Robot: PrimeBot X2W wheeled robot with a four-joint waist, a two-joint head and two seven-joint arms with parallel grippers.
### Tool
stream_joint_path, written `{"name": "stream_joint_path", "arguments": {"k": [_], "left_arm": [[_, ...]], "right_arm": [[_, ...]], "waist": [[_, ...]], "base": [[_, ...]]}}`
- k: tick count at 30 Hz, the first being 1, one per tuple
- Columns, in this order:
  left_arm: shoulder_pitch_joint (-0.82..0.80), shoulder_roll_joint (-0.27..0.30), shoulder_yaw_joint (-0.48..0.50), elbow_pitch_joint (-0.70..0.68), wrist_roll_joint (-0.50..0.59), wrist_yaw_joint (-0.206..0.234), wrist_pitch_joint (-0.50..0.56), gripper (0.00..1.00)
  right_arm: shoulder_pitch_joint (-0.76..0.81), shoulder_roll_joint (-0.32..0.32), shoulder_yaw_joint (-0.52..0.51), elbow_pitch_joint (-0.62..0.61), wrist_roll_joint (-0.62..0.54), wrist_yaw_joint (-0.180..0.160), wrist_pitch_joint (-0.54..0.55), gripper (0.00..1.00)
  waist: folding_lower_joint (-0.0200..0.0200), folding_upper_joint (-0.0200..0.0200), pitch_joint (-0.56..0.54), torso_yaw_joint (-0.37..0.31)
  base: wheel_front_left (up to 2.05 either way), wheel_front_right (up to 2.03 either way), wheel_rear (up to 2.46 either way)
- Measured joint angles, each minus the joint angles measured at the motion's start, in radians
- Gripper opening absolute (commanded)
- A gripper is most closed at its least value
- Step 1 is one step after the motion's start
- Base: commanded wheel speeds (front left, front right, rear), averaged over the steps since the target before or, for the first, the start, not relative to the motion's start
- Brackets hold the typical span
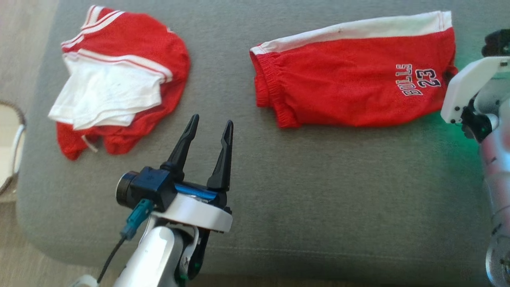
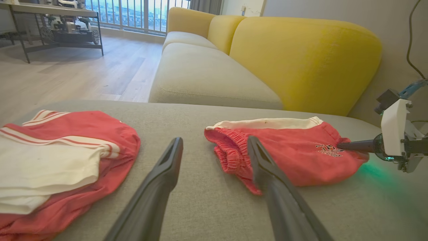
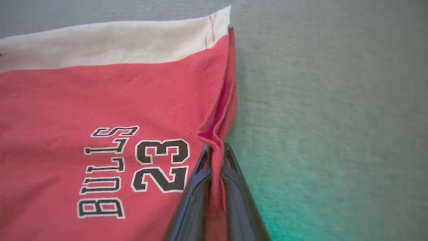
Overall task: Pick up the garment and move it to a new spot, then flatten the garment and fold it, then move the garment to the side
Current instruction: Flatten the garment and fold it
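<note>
Right wrist view shows your right gripper (image 3: 217, 149) pinching the shorts (image 3: 100, 97) at one edge; your left gripper (image 1: 212, 119) hovers, jaws spread wide, over the cushion (image 1: 338, 179), holding nothing.

Yellow sofa (image 2: 301, 60) behind the grey cushion (image 1: 318, 179), wooden floor (image 2: 67, 77), dark-framed table (image 2: 60, 10) beyond

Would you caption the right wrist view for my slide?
Right hand pinching the red Bulls shorts at their edge, on a grey cushion.

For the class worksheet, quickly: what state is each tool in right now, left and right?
Left tool: open, holding nothing.
Right tool: shut on the edge of the red shorts.
</note>
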Motion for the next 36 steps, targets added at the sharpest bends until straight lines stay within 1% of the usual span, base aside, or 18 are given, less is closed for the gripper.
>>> {"name": "stream_joint_path", "arguments": {"k": [4, 10, 13, 15, 20, 26, 36], "left_arm": [[0.018, 0.001, 0.008, -0.001, 0.007, -0.002, 0.000, 1.00], [0.028, 0.003, 0.021, -0.005, 0.010, -0.007, 0.000, 1.00], [0.027, 0.003, 0.021, -0.006, 0.016, -0.010, 0.000, 1.00], [0.027, 0.003, 0.020, -0.006, 0.016, -0.014, 0.000, 1.00], [0.026, 0.003, 0.020, -0.003, 0.017, -0.015, 0.000, 1.00], [0.026, 0.002, 0.019, 0.011, 0.017, -0.020, 0.000, 1.00], [0.026, -0.002, 0.010, 0.016, 0.006, -0.021, 0.000, 1.00]], "right_arm": [[0.013, -0.015, 0.001, -0.019, -0.010, 0.000, -0.010, 0.00], [0.014, -0.073, -0.011, -0.090, -0.046, 0.000, 0.007, 0.00], [0.014, -0.093, -0.024, -0.139, -0.077, 0.000, 0.024, 0.00], [0.015, -0.095, -0.025, -0.171, -0.087, 0.000, 0.025, 0.00], [0.015, -0.061, 0.020, -0.238, -0.087, 0.000, 0.026, 0.00], [0.022, -0.009, 0.110, -0.352, -0.069, 0.000, 0.051, 0.00], [0.080, 0.046, 0.349, -0.563, 0.042, 0.000, 0.162, 0.00]], "waist": [[0.0000, 0.0000, -0.014, -0.046], [0.0000, 0.0000, -0.022, -0.117], [0.0000, 0.0000, -0.020, -0.142], [0.0001, 0.0000, -0.016, -0.151], [0.0001, 0.0000, -0.012, -0.160], [0.0001, 0.0000, -0.029, -0.155], [0.0001, 0.0000, -0.052, -0.111]], "base": [[0.00, 0.00, 0.00], [0.00, 0.00, 0.00], [0.00, 0.00, 0.00], [0.00, 0.00, 0.00], [0.00, 0.00, 0.00], [0.00, 0.00, 0.00], [0.00, 0.00, 0.00]]}}
